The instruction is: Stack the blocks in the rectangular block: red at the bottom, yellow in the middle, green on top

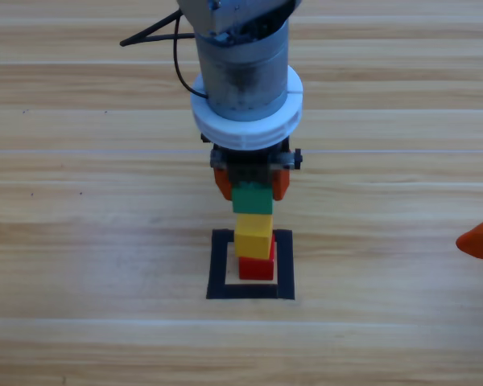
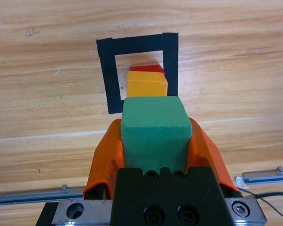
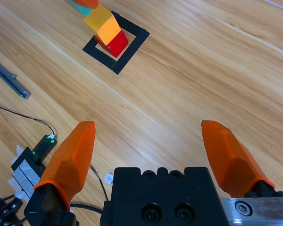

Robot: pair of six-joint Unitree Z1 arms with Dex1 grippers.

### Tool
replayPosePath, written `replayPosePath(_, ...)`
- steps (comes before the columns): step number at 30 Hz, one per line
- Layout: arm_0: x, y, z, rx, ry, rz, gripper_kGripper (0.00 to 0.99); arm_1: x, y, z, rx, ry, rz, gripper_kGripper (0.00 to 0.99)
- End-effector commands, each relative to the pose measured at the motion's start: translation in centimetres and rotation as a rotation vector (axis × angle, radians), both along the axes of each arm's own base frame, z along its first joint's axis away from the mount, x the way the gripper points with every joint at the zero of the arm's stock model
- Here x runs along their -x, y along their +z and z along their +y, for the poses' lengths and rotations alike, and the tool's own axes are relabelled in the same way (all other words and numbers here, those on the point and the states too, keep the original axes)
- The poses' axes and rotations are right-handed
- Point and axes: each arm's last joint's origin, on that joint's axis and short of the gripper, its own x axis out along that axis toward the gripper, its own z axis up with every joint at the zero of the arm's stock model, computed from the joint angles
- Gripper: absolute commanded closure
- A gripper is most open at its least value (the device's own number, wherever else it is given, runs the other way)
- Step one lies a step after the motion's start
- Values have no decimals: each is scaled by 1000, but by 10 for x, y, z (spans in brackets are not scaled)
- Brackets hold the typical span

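Wooden planks with pale and brown stripes make up the desk (image 1: 80,241), and it looks smooth and a bit shiny. Near the middle is a square of black tape (image 1: 218,265), flat on the wood with bare wood inside it.

Inside the square sits the red block (image 1: 257,268). The yellow block (image 1: 253,236) is on top of it, turned a little so its corners do not line up with the red one. The green block (image 1: 252,199) is right above the yellow one, at the top of the pile. I cannot tell if it is resting on the yellow block or is just over it.

The left tool (image 1: 252,182) grips the green block, with one orange jaw pressed on each flat side. The right tool (image 3: 151,146) waits at the right edge of the desk, well apart from the pile, with its jaws spread wide and nothing between them.

The blocks are small cubes with soft, rounded corners and a dull skin. They look light, maybe like foam, so they should not slip much in the jaws. Holding two flat sides across the middle, as the left tool does, seems the best grip. The pile is tall and thin, and I think a small bump could knock it over, so letting go should be slow and gentle.
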Motion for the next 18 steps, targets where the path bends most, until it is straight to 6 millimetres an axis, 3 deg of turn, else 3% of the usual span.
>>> replayPosePath(1, 16, 4, -6, -8, -19, -4, 990, -3, -11, -3, 26, -32, 12, 0)
replayPosePath(18, 12, -13, -10, -44, -40, 9, 990, -3, -11, -3, 29, -32, 14, 0)
